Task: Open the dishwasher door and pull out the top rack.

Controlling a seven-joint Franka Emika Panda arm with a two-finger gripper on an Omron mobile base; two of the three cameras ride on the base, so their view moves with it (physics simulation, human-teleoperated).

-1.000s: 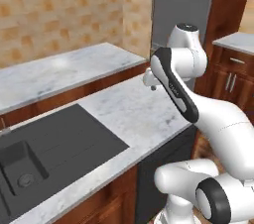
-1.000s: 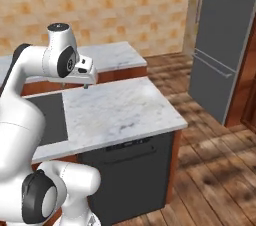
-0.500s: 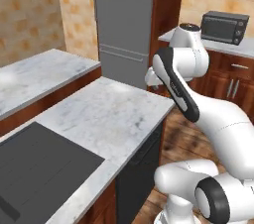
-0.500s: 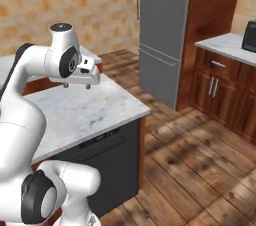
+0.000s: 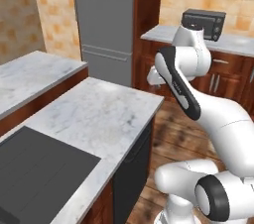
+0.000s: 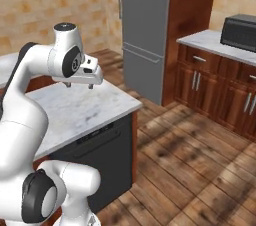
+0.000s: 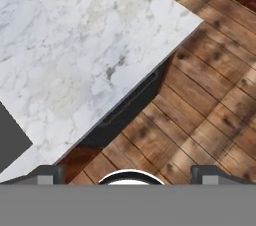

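Gripper (image 6: 79,85): I see it hanging above the floor just in front of the marble counter (image 6: 75,112), fingers spread wide apart, holding nothing.
Dishwasher door (image 6: 102,167): I find it shut, a black panel under the counter's end, its bar handle (image 7: 131,101) just under the counter's edge.
Writing: I can read none; the fridge (image 5: 106,25) panel is too small.

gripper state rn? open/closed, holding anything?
Gripper: open, fingers apart, holding nothing; it hangs above the floor just in front of the marble counter, clear of the dishwasher door, which is shut.
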